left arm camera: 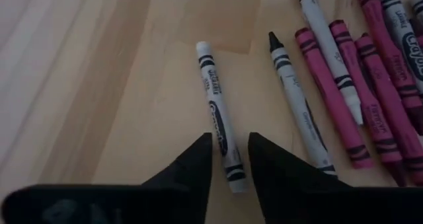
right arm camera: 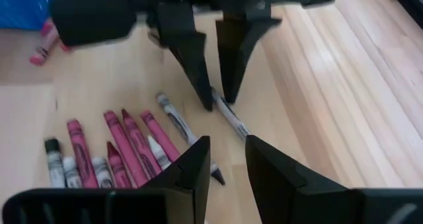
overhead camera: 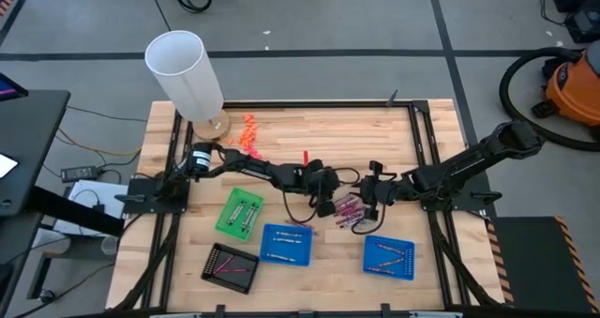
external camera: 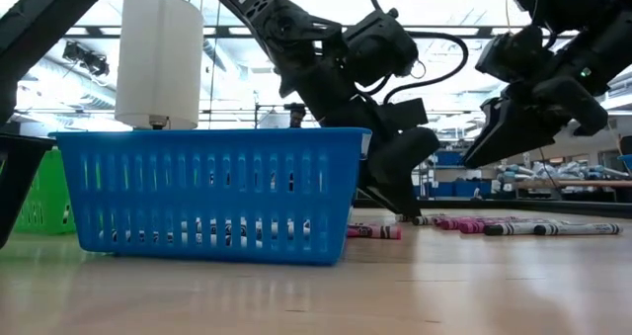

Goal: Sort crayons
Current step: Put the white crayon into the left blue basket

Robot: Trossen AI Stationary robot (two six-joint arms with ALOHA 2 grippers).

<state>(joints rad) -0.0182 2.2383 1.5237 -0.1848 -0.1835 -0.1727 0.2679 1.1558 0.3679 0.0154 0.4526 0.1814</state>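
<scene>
Crayons (overhead camera: 349, 210) lie loose mid-table: light, stiff, prone to rolling. Left pincer (left arm camera: 230, 159) straddles a grey crayon (left arm camera: 218, 128), narrow, not yet gripping; best pinched mid-length. Right pincer (right arm camera: 228, 159) hovers slightly open just beside, empty.
</scene>
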